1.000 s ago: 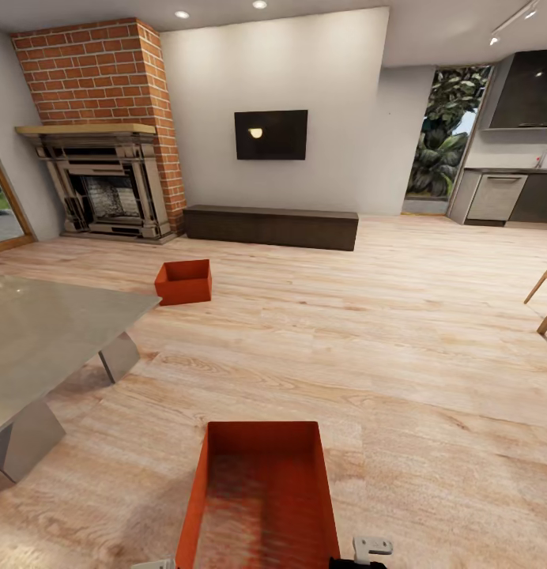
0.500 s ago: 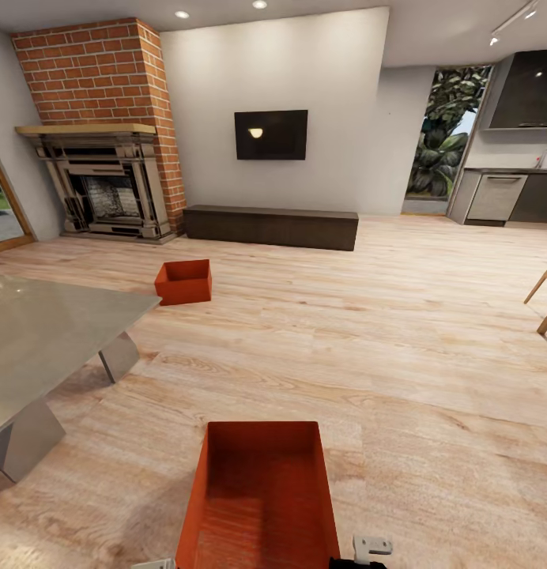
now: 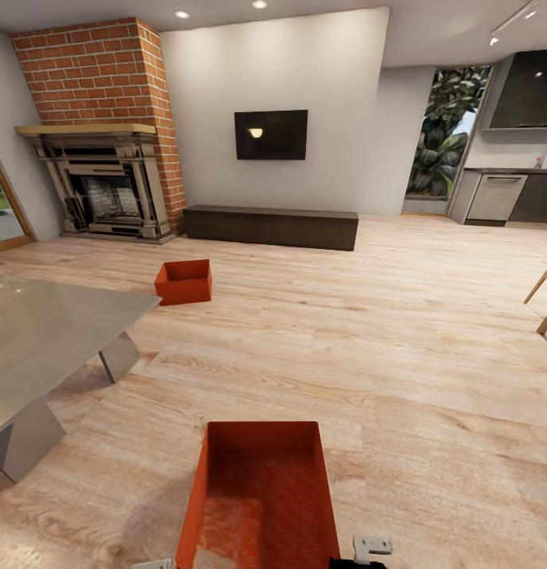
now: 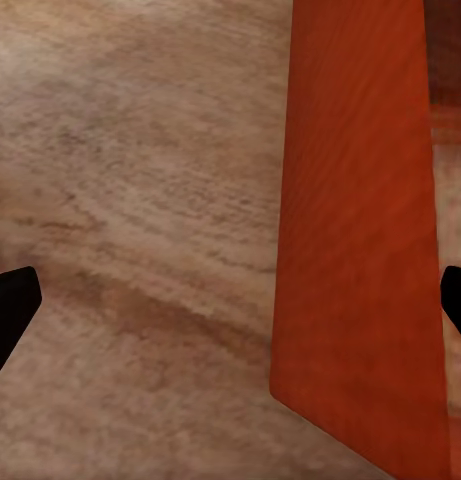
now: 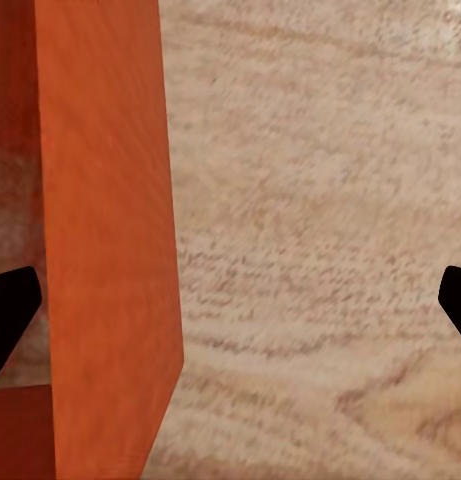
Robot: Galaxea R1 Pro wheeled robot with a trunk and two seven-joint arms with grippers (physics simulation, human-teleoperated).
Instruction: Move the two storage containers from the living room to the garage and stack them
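1. I am holding both grippers spread wide: my left gripper (image 4: 230, 300) is straddling one long wall of the near storage container (image 3: 262, 498), my right gripper (image 5: 230, 300) the opposite wall.
2. The far storage container (image 3: 183, 281) is sitting on the wood floor (image 3: 400, 332) (near the fireplace (image 3: 107, 190)).

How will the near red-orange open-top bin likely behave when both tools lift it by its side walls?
The near red-orange open-top bin looks empty, so probably light for its size. Its long plain walls look thin, so they may flex under a squeeze. The left tool and right tool each straddle one smooth wall, fingers wide apart; without a lip showing, it might slip if gripped loosely.
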